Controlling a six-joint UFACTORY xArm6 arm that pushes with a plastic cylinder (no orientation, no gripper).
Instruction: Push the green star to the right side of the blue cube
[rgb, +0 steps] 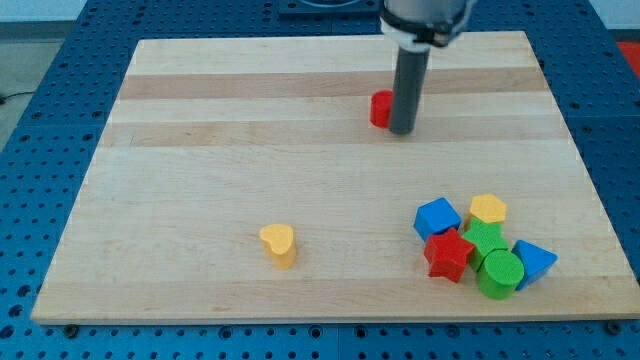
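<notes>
My tip rests on the wooden board in the upper middle of the view, at the bottom end of the dark upright rod. It has no jaws and grasps nothing; it simply stands on the surface. Just to its left, touching or all but touching the rod, sits a small red cylinder, partly hidden.

Everything else lies well away from my tip, toward the view's bottom. Down and to the left, alone on bare wood, is the yellow heart. Down and to the right, near the board's lower right corner, the remaining blocks are packed in a tight cluster. The blue cube is the nearest of them to my tip, at the cluster's upper left. Just to its right is a yellow block, hexagonal. Below the blue cube is the red star, touching it or nearly so. The green star sits in the middle of the cluster, below the yellow block, right of the red star and down-right of the blue cube, hemmed in on all sides. In front of it stands a green cylinder, and at the cluster's right edge is a blue triangular block.

The board lies on a blue perforated table.
</notes>
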